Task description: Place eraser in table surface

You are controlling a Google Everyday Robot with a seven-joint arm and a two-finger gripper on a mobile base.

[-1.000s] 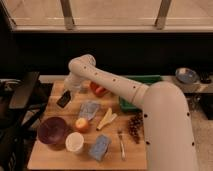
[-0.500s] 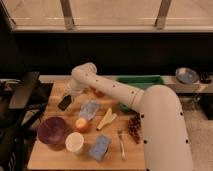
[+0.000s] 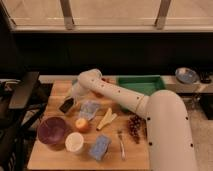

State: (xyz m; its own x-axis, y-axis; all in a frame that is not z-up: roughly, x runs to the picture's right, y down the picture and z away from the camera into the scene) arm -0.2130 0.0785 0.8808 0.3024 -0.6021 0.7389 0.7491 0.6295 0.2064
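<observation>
Step in hand, by judgement: approach to grasp. Small dark rectangular eraser (image 3: 66, 105) low at gripper (image 3: 71, 101) tip, on or just above light-brown wooden plank table surface (image 3: 56, 92); contact unclear. Finger state: cannot tell. Purple bowl (image 3: 51, 131) beside gripper. Next: go on lowering the gripper to grasp the eraser.

Purple bowl (image 3: 51, 131), white cup (image 3: 74, 142), blue-grey sponge (image 3: 100, 147), grapes (image 3: 135, 127), green tray (image 3: 141, 83).

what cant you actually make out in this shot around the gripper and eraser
- Gripper, camera view: the arm's wrist covers the fingers, so their contact with the eraser is hidden.
- Eraser: whether it rests on the table surface is too small to tell.
- Green tray: the arm hides part of its inside.
</observation>
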